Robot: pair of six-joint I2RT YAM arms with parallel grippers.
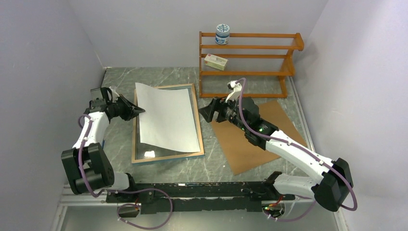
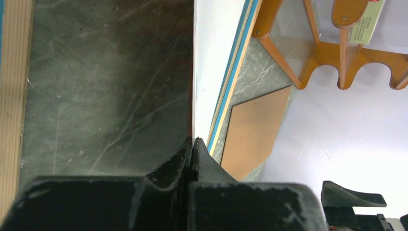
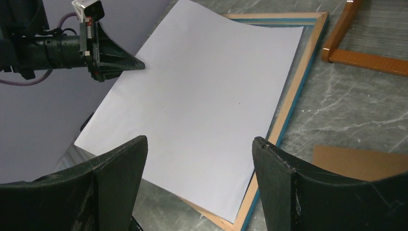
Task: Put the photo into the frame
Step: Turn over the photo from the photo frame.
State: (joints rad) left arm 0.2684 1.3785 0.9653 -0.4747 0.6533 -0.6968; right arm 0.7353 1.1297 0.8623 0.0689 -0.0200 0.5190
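Room: We find plain pale walls (image 1: 43, 57) closing in the counter on the left, at the back and on the right.
Counter: Dark grey-green stone pattern with pale veins (image 1: 120, 77). It carries every item listed below.
Near edge: A black rail (image 1: 192, 195) runs along it and carries both arm bases.
Frame: It lies flat on the counter, left of centre, with its wood-coloured rim (image 1: 134, 144) facing up. A blue band shows along the rim, and we read the counter's veining through the pane.
Photo: Its white back (image 1: 166, 118) faces up. It lies over the frame and skewed to it, raised along its left edge, with its right edge down beside the frame's right rim.
Left fingers: Pressed together (image 1: 138, 110) on the photo's left edge, with the sheet pinched between the tips.
Right fingers: Spread wide (image 1: 207, 111) and holding nothing. They hang just right of the frame, apart from the photo.
Backing board: A plain brown sheet (image 1: 255, 149), flat on the counter right of the frame and partly under the right arm.
Shelf rack: Orange-brown wood (image 1: 250, 73), at the back right by the wall. A round tin (image 1: 222, 33) stands on its top shelf and a small box (image 1: 215, 61) on the one below.
Small patch: A white patch shows inside the frame by its near-left corner; we cannot tell what it is.
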